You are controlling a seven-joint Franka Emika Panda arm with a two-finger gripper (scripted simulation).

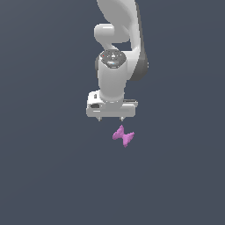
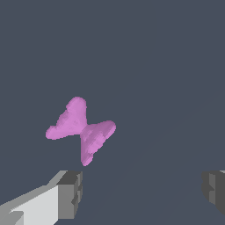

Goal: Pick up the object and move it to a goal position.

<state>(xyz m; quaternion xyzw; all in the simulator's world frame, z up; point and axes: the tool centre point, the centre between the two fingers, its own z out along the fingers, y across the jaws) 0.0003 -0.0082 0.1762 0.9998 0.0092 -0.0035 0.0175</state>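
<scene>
Gripper (image 2: 140, 193): nearest the wrist camera; two grey fingertips (image 2: 70, 193) set wide apart, nothing between them. Object (image 2: 82, 129): pink, bowtie-shaped, resting on the flat grey surface (image 1: 44, 176), not held. In the exterior view it lies just past the gripper (image 1: 111, 118), offset toward that view's right, nearer one finger. Long axis diagonal to the finger line. Judgement: recentre over the pinched middle before descending.

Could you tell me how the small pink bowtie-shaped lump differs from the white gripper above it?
The pink bowtie-shaped lump is magenta and rounded with a pinched middle; the white gripper is white, blocky and dark-tipped. The lump is narrower than the gripper. The lump lies untouched, outside the gap between the open fingers. Both appear against the same plain grey surface.
</scene>
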